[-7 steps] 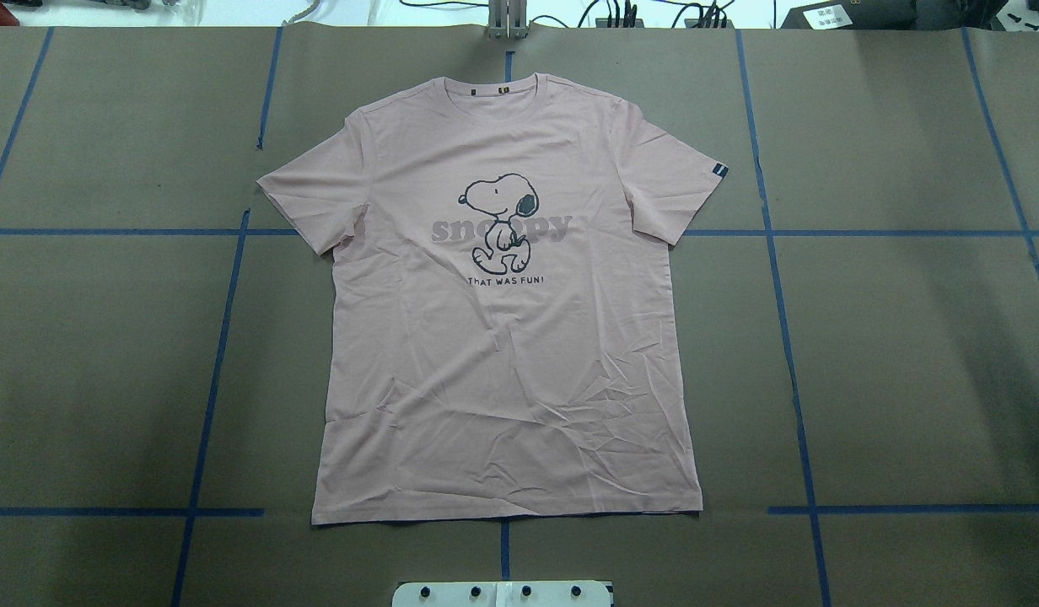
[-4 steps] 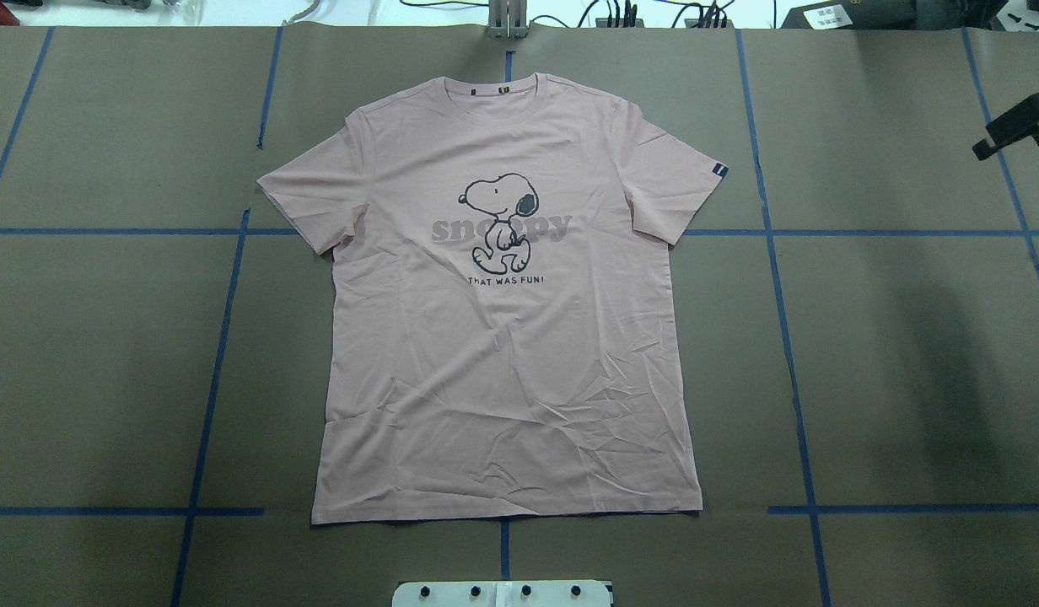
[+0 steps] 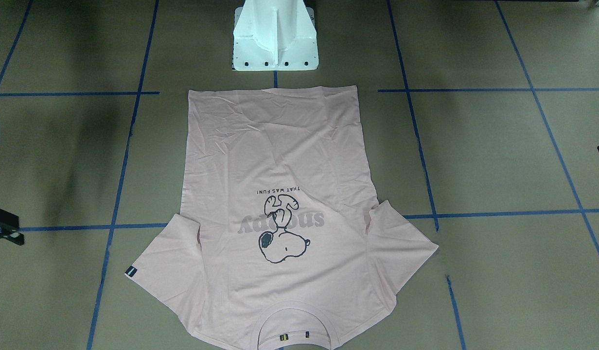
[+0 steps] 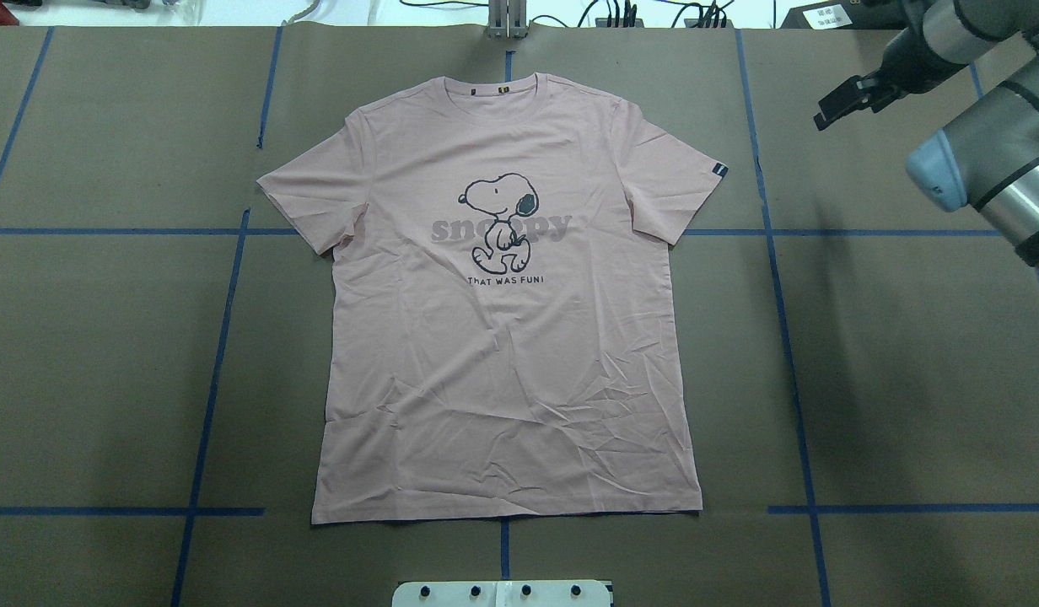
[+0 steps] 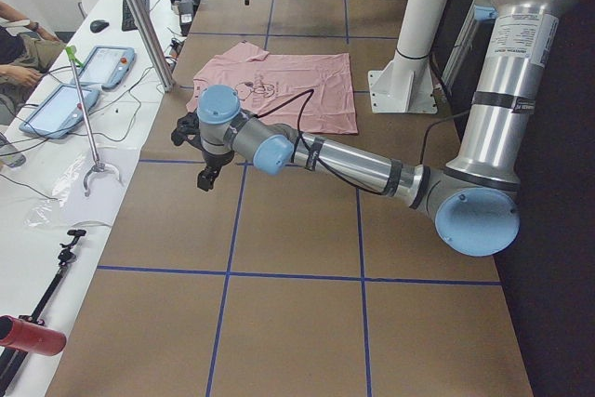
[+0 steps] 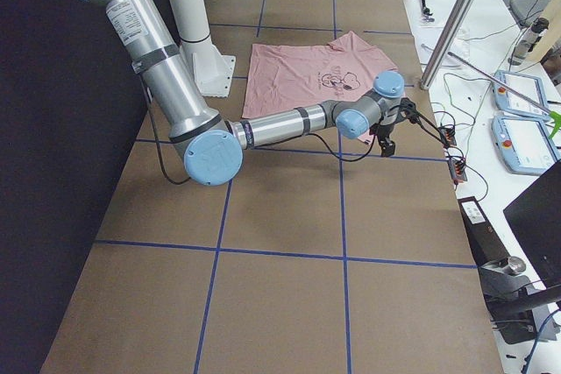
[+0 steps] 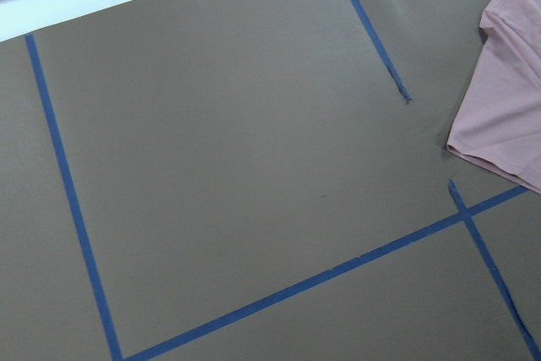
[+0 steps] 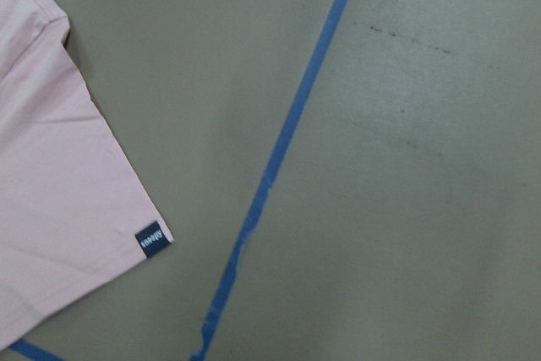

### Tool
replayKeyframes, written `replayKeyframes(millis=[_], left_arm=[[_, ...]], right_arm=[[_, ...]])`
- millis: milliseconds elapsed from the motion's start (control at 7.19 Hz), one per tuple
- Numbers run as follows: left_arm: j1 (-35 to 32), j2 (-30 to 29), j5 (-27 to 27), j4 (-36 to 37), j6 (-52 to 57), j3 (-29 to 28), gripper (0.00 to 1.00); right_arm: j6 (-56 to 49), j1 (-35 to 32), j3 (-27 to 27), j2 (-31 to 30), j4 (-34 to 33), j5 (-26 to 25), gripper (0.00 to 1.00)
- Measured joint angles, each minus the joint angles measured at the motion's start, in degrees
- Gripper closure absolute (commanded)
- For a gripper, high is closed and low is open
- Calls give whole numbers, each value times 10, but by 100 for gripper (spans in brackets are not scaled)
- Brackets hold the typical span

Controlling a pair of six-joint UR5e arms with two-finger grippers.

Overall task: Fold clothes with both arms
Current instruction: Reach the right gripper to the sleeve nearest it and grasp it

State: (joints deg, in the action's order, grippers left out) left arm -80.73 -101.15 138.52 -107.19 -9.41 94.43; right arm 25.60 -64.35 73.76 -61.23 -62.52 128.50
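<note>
Beyond T-shirt [image 4: 503, 337] sleeve edges: right hand [image 4: 826, 114], left hand [image 5: 203, 181] well apart; finger spread unreadable.

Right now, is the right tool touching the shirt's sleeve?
Apart. The overhead view shows bare table between the right tool and the nearest sleeve of the T-shirt.

the pink t-shirt [image 3: 280, 160] lies flat, print up, on the brown table [image 3: 499, 155]. its hem is just below the white pedestal [image 3: 275, 34] and its collar at the view's bottom edge. blue tape lines [image 3: 474, 90] cross the table. a dark label [image 3: 131, 272] sits on one sleeve's edge. a black bit of the right arm [image 3: 3, 226], perhaps its gripper, pokes in at the left edge.
</note>
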Motion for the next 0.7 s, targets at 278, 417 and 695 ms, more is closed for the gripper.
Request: replayKeyframes(millis=[278, 417, 695], left_arm=[[34, -21, -37, -9, -44, -18, 0], [40, -22, -52, -18, -54, -19, 0], [43, -21, -60, -29, -66, -20, 0]], right_arm=[[100, 50, -31, 34, 47, -43, 0], [128, 71, -54, 55, 59, -74, 0], [151, 101, -100, 84, 72, -112, 0]])
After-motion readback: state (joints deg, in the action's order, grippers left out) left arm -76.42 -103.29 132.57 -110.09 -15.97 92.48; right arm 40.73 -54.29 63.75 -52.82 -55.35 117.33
